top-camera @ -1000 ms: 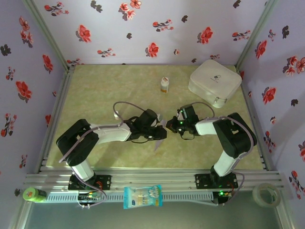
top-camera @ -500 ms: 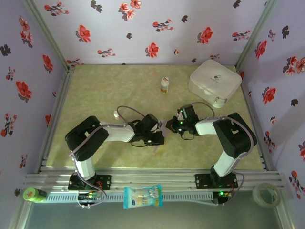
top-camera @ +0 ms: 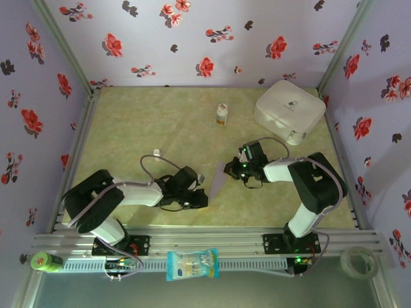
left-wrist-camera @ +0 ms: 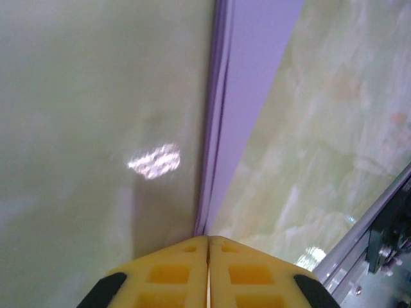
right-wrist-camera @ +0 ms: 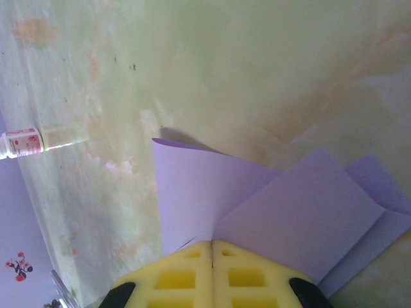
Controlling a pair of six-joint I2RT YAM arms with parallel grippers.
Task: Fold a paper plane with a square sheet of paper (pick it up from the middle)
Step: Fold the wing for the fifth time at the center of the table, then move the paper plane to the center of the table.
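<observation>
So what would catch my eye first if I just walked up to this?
Probably the red-flowered wallpaper all round the pale green table. Then, mid-table, a folded lavender paper pinched at either end by the left gripper and the right gripper. A white case sits at the far right corner.

Lab robot test booth: floral-papered walls [top-camera: 192,45], marbled green tabletop [top-camera: 128,122], arm bases [top-camera: 119,245] bolted to aluminium rail [top-camera: 212,239].

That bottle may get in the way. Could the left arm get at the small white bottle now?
Probably not yet: the way across the table to the small white bottle looks free, but the left gripper is shut on the paper.
</observation>
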